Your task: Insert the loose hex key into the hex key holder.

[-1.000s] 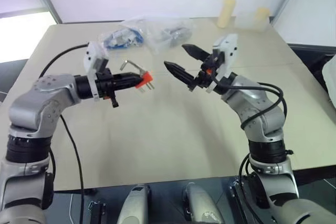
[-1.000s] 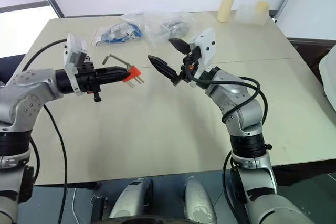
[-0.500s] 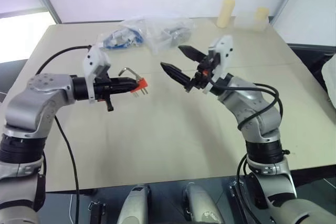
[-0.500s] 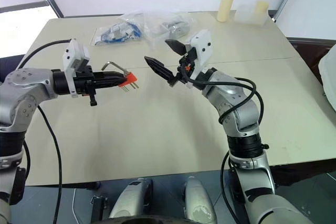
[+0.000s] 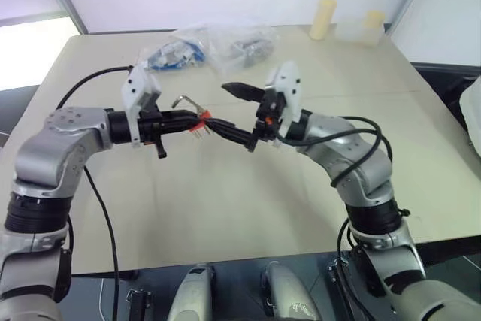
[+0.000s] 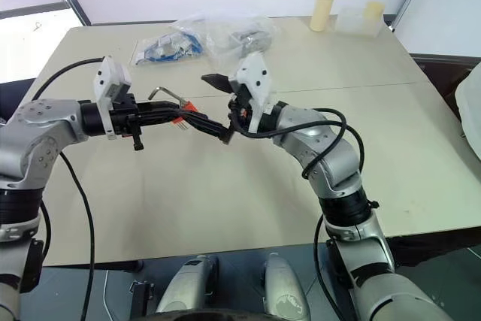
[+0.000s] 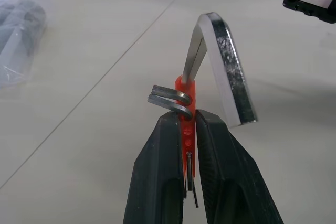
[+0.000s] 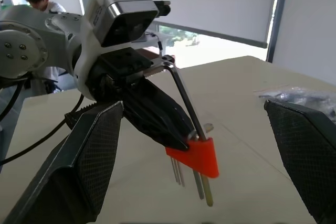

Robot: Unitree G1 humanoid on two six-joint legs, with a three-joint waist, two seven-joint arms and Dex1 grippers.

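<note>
Swung in leftward since a second ago: right gripper [image 5: 234, 110], fingers spread wide and empty, now bracketing the hex key holder [image 5: 201, 117].

Left gripper [image 7: 190, 145] clamped on that red holder, held above mid-table [image 5: 225, 208]; large bent key partly in, looks nearly done. Plenty of bare room, edges far.

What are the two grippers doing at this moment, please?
Left gripper: closed on the hex key holder.
Right gripper: open, holding nothing, its fingers either side of the holder.
</note>
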